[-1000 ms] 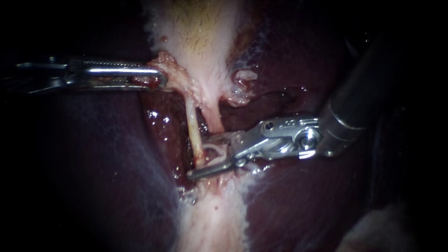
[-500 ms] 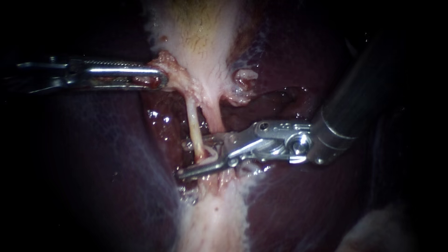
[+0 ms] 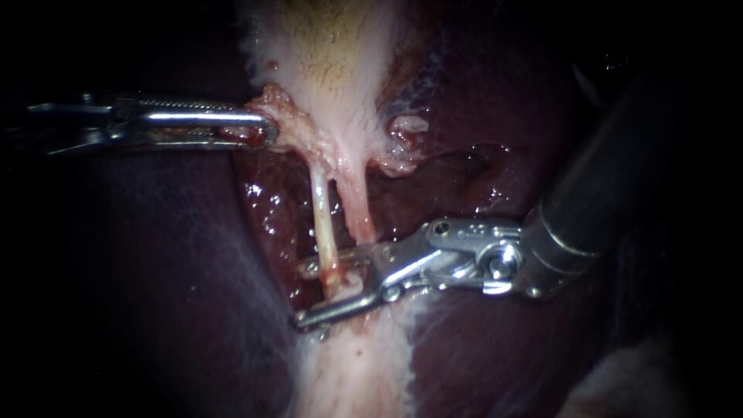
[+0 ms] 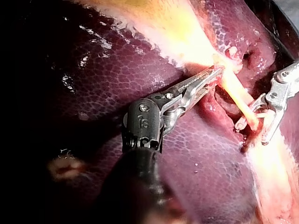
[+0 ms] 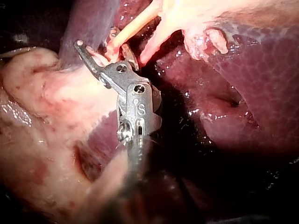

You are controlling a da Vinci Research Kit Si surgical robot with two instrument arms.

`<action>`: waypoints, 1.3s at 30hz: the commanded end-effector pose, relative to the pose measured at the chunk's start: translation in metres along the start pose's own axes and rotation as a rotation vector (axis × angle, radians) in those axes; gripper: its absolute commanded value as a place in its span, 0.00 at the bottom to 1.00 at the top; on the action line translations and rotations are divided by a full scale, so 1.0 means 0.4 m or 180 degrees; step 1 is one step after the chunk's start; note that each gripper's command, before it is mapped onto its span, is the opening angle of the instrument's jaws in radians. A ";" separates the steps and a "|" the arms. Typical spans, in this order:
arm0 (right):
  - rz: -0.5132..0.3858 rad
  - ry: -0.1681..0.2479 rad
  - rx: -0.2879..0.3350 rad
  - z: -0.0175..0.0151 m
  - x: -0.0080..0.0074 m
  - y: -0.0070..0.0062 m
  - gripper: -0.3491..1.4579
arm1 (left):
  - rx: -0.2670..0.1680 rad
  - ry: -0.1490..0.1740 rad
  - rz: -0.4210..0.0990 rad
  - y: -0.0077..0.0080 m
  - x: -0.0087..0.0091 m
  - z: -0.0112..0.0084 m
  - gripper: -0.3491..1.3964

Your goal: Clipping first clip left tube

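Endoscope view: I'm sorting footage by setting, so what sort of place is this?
Probably a surgical practice bench, seen close up: bare liver, gallbladder, and the left instrument and right instrument working at the left tube.

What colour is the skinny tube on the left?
The left tube is pale creamy yellow, clearest in the left wrist view.
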 end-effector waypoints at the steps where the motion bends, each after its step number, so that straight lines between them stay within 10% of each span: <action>1: 0.0007 0.0019 0.0039 0.0005 0.0006 -0.0011 0.47 | -0.0002 -0.0001 0.0000 -0.0001 0.0000 0.0000 0.00; 12: 0.0043 0.0054 0.0410 0.0054 0.0046 -0.0092 0.46 | -0.0003 -0.0001 0.0000 -0.0001 -0.0001 0.0000 0.00; 39: 0.0280 0.0086 0.0364 0.0026 0.0059 -0.0065 0.35 | -0.0004 -0.0001 0.0000 -0.0004 -0.0001 -0.0001 0.00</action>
